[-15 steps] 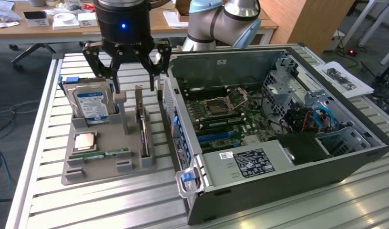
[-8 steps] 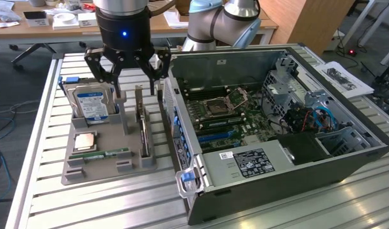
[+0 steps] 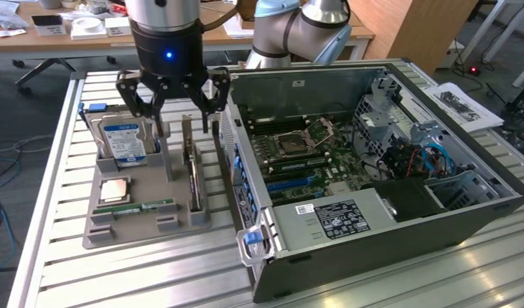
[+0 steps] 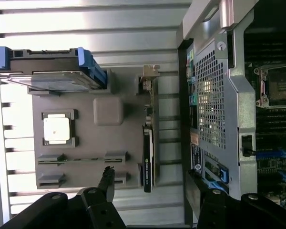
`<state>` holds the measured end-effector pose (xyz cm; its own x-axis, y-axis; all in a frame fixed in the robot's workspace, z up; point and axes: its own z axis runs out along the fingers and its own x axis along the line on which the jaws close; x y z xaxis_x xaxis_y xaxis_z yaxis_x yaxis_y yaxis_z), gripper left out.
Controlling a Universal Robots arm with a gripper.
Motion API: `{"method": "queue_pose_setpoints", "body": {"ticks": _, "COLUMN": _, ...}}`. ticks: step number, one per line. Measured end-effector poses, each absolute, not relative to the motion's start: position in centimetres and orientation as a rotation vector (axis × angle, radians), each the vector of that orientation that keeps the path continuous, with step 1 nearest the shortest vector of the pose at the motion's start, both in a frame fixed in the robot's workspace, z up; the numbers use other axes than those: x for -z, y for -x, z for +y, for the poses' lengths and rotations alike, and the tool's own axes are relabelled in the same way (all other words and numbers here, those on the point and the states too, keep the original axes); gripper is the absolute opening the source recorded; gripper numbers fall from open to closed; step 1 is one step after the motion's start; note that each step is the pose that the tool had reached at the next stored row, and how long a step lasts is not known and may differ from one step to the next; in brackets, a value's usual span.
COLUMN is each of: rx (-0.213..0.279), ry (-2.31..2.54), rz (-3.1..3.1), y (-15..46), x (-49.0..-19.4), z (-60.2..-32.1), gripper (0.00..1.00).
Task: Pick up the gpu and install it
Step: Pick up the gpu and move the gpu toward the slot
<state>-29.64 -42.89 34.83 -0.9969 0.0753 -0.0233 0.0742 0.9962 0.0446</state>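
The gpu [image 3: 193, 174] stands on its long edge in a slot at the side of the grey parts tray [image 3: 133, 232] nearest the computer case, its dark face and silver bracket showing. In the wrist view the gpu [image 4: 148, 157] appears edge-on as a thin dark strip. My gripper [image 3: 180, 125] hangs open just above the card's far end, one finger on each side of its line and touching nothing. From the wrist camera, the gripper [image 4: 151, 183] has the card running between its spread fingers [image 4: 106, 181].
The open computer case [image 3: 374, 173] lies right beside the tray, motherboard [image 3: 305, 160] exposed with blue slots. The tray also holds an upright hard drive [image 3: 123, 142] with a blue label, a CPU [image 3: 115, 190] and a RAM stick [image 3: 146, 207]. All rest on a slatted metal table [image 3: 159, 276].
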Motion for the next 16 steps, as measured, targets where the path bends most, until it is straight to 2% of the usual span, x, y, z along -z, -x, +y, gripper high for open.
{"method": "queue_pose_setpoints", "body": {"ticks": 16, "rx": -0.068, "ry": -0.117, "rz": 3.114, "y": 29.6, "x": -32.7, "z": -42.9, "gripper": 0.71}}
